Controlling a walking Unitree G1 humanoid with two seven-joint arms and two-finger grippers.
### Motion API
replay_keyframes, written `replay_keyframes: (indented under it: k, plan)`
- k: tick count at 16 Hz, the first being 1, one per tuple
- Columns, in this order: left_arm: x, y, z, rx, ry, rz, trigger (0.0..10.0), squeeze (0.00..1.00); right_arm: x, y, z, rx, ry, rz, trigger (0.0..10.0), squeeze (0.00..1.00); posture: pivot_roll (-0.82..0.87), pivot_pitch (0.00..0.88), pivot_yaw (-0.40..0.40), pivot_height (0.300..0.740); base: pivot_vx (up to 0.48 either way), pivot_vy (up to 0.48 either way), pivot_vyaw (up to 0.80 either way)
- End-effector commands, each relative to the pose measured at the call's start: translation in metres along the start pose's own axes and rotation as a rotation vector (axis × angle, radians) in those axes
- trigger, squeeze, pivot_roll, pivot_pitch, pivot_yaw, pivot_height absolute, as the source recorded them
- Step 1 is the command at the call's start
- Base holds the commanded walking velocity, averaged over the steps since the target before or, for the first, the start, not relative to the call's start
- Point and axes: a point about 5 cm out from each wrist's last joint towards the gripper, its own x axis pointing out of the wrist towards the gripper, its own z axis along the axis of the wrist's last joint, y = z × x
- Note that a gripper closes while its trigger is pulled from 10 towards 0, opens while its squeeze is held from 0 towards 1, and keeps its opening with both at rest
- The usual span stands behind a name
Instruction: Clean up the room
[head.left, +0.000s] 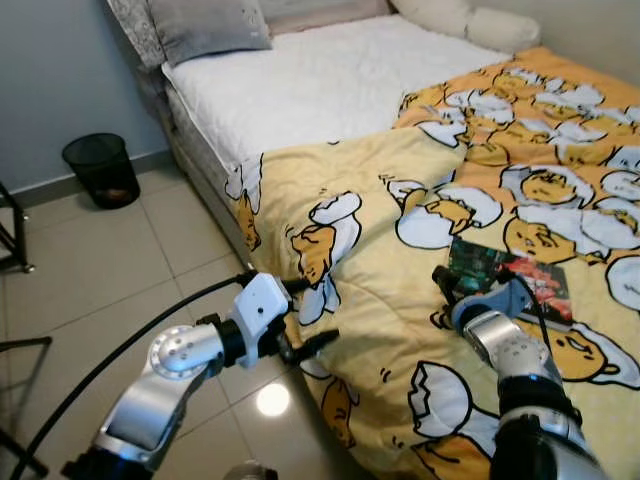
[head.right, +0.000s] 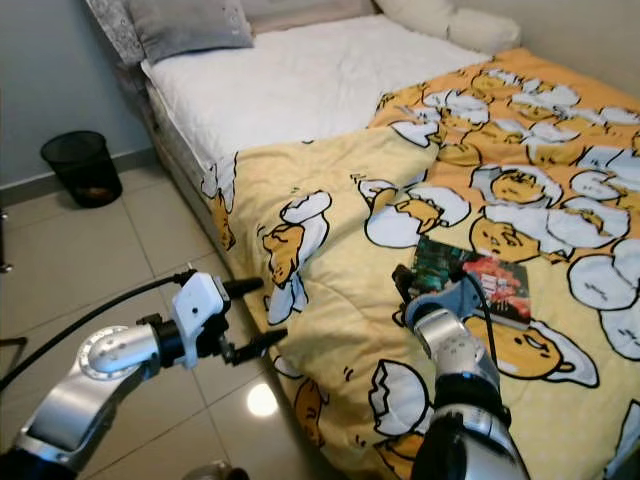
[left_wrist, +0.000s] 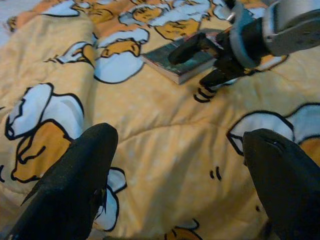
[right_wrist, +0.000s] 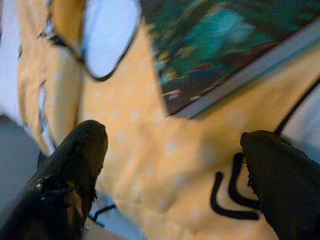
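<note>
Reaching for the book (head.left: 512, 276) on the bed's blanket (head.left: 380, 200). Right hand (head.right: 405, 281) wide, just short; must advance, straddle the corner. Left hand (head.left: 305, 313) wide, idle.

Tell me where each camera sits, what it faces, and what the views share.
Left eye, right eye: head stereo pair, looking down at the yellow egg-print blanket on the bed; both silver arms show.
Left wrist: looks along the open left pincer across the blanket at the right pincer.
Right wrist: close over the blanket, open right pincer's fingers framing it.
Shared: the dark-covered rectangular book appears in all four.
</note>
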Motion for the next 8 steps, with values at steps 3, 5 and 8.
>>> replay_keyframes:
  k: [3, 5, 8]
  plan:
    - [-0.007, -0.006, 0.000, -0.017, 0.017, -0.045, 10.0, 1.00, 0.004, -0.003, 0.012, 0.109, -0.070, -0.008, 10.0, 0.00, 0.07, 0.072, 0.020, 0.740, 0.000, 0.000, 0.00]
    - [-0.016, -0.010, -0.008, -0.023, 0.056, -0.022, 10.0, 1.00, 0.005, -0.008, 0.023, 0.180, -0.140, -0.016, 10.0, 0.00, 0.08, 0.071, 0.018, 0.740, 0.000, 0.000, 0.00]
    - [-0.034, -0.013, -0.022, -0.055, 0.109, 0.025, 10.0, 1.00, 0.004, -0.008, 0.036, 0.234, -0.196, 0.012, 10.0, 0.00, 0.09, 0.067, 0.005, 0.740, 0.000, 0.000, 0.00]
